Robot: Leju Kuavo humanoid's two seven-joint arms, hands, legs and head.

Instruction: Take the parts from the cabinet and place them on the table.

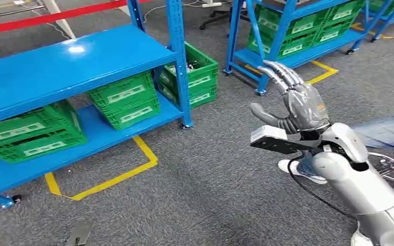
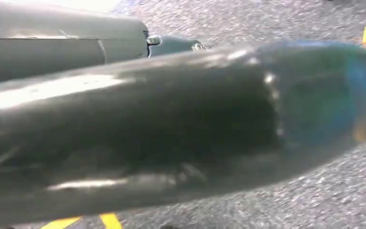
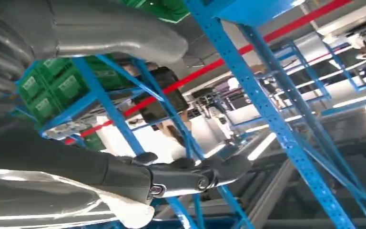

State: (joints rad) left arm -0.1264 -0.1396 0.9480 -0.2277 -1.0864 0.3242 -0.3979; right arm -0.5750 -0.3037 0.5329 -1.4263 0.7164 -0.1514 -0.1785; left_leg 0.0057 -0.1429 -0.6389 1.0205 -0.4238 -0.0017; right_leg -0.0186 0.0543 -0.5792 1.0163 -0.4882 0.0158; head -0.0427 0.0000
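Fingers (image 1: 282,77) of the right hand (image 1: 295,105) are stretched wide and apart, the palm holding nothing, raised in the air over grey carpet. The left hand's state I cannot tell: the left wrist view is a blur of dark, shiny surface close to the lens. Well ahead and to the left of the raised hand stands the blue shelf unit (image 1: 72,64), which I take to be the cabinet, with green crates (image 1: 125,100) on its lower shelf and another green crate (image 1: 200,74) on the floor behind its corner post; small dark objects seem to lie in that one, possibly the parts, though they are too small to be sure of. A second blue rack (image 1: 287,31) with more green crates stands beyond the fingertips. A person's jeans leg and shoe (image 1: 300,171) are just beside the right forearm. In my judgement the step in hand is the approach and reach. Doing it well means facing the crate squarely, keeping the hand open until it is over the crate's mouth, steering clear of the blue upright post (image 1: 179,61), and minding the person close by. Each crate carries a white label on its side, but the writing is too small to read.
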